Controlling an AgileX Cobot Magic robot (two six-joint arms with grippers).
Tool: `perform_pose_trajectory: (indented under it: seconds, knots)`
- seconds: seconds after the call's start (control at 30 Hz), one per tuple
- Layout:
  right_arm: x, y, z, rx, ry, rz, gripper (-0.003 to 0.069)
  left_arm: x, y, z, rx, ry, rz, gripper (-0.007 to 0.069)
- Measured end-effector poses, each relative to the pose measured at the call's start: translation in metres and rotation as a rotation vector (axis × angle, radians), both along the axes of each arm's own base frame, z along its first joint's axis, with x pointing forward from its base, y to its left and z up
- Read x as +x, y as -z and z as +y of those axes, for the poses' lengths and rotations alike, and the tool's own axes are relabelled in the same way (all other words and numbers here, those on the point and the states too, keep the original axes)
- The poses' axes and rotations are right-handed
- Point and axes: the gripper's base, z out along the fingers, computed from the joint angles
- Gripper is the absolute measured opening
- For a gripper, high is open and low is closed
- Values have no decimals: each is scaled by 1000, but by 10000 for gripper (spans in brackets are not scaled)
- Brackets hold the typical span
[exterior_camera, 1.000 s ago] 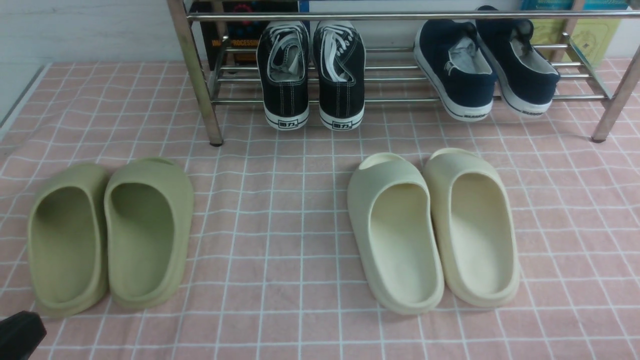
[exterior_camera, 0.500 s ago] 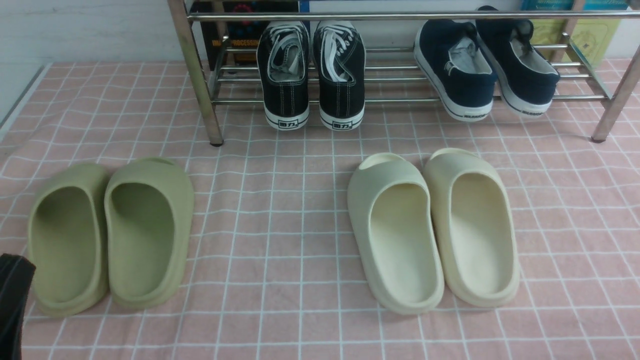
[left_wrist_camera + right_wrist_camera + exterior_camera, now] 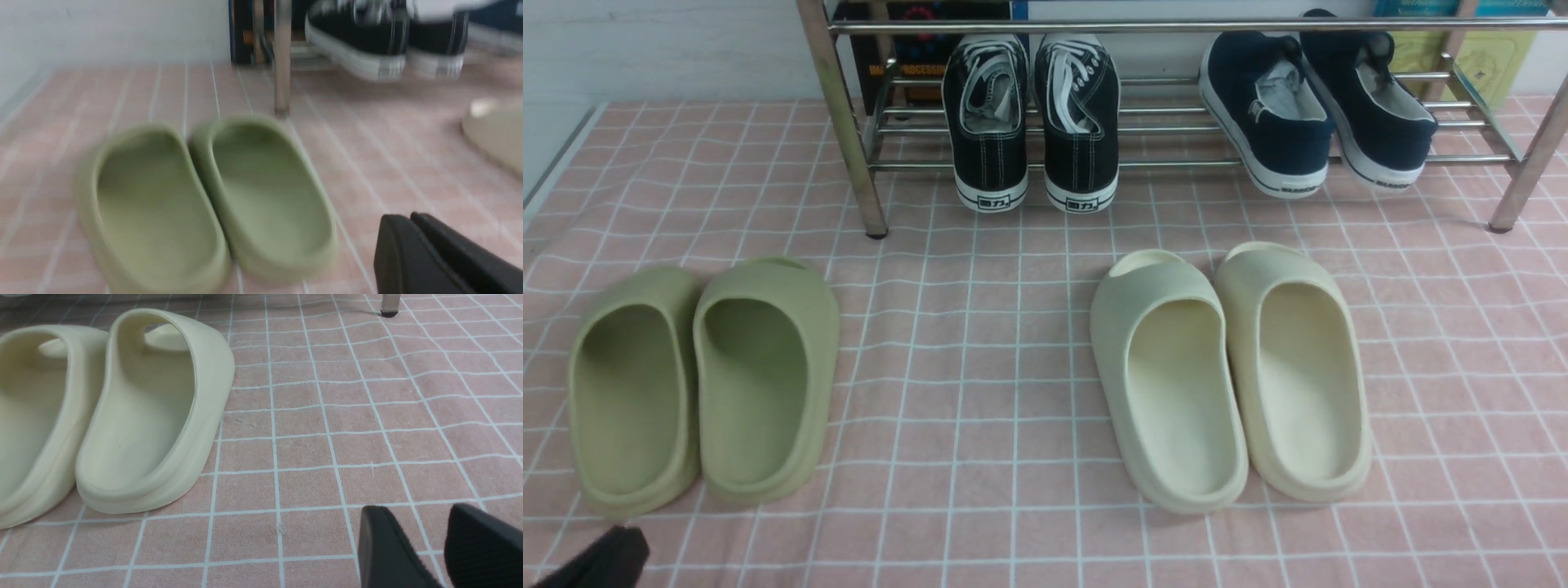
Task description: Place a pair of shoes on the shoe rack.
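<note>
The two black sneakers (image 3: 986, 122) (image 3: 1080, 122) with white laces rest side by side on the lower bars of the steel shoe rack (image 3: 843, 131), heels towards me. They also show blurred in the left wrist view (image 3: 355, 45), beside a rack leg (image 3: 282, 61). My left gripper (image 3: 600, 562) is only a dark tip at the bottom left corner of the front view, near the olive slides. In its wrist view my left gripper (image 3: 408, 218) is shut and empty. My right gripper (image 3: 414, 510) is open and empty, low over the cloth, and does not show in the front view.
Two olive slides (image 3: 703, 380) lie front left and two cream slides (image 3: 1229, 376) front right on the pink checked cloth (image 3: 980, 343). Navy slip-ons (image 3: 1319, 102) sit on the rack's right side. Boxes stand behind the rack.
My left gripper rose along the left edge half a second ago and now sits lower, slightly further right. The shoes and slides have not moved.
</note>
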Motion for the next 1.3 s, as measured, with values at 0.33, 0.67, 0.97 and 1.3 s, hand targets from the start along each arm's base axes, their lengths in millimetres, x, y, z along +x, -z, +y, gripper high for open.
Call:
perform_pose_trajectory:
  seconds: [0.33,0.67,0.97,1.3]
  knots:
    - [0,0,0,0,0,0,237,-2,8,1,4,-24,107,40]
    - [0,0,0,0,0,0,237,-2,8,4,67,-77,98,41]
    - [0,0,0,0,0,0,237,-2,8,4,78,-75,97,35]
    - [0,0,0,0,0,0,237,-2,8,4,80,-74,97,37]
